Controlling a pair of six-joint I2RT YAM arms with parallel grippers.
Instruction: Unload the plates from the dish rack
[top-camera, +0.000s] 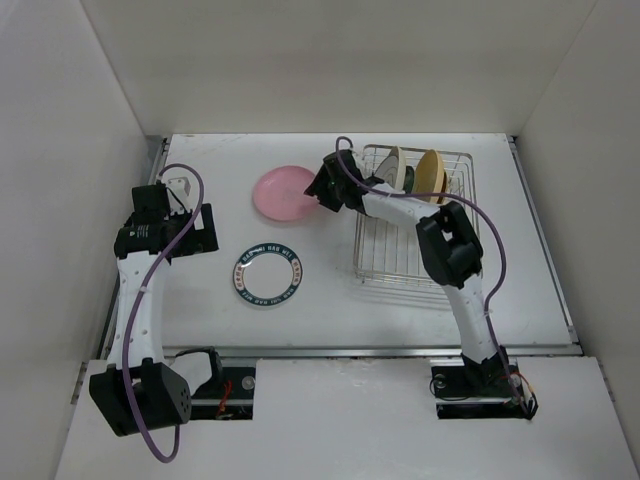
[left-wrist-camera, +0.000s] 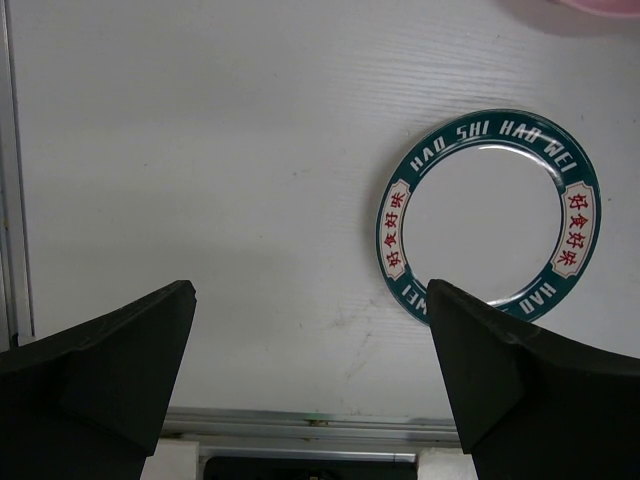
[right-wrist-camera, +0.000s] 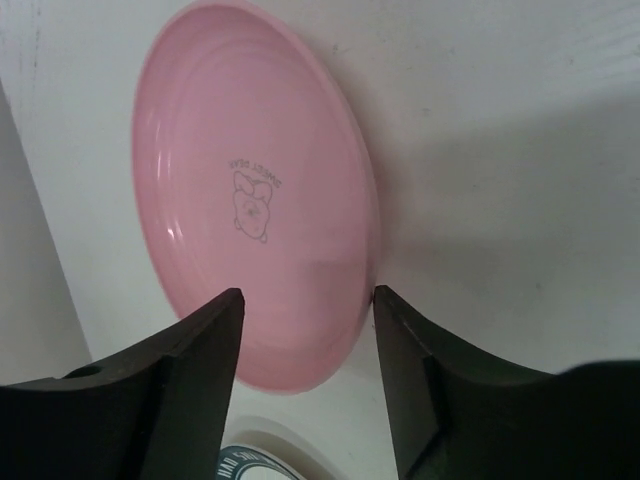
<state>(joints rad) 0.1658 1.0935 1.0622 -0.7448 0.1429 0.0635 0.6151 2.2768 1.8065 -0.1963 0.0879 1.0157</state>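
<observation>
R end effector (right-wrist-camera: 308, 295): fingers spread, nothing pinched. Wrist cam looks down through the gap onto the pink plate (right-wrist-camera: 255, 190), whose near rim sits between the two fingertips. Can't tell if the tips touch it. Small line drawing w/ text in the plate's centre.

Top cam: pink plate lies flat on the surface (top-camera: 200, 300), just L of the dish rack (top-camera: 400, 255), w/ the R end effector over its R edge. R arm reaches across the rack's far half.

L end effector (left-wrist-camera: 310, 295): fingers spread wide, holding nothing, only bare surface between them. It hangs above the L side of the surface, well apart from the rack.

Lettered plate (top-camera: 269, 274): white w/ dark green rim and lettering, flat on the surface, nearer the arm bases than the pink plate and apart from it. In the L wrist cam it sits R of the gap, its low edge partly behind the R finger.

Rack far end holds plates standing on edge: cream plate (top-camera: 394, 165) and yellow-tan plate (top-camera: 431, 172). Something darker shows between them, too small to ID. Rest of the rack grid is bare wire.
</observation>
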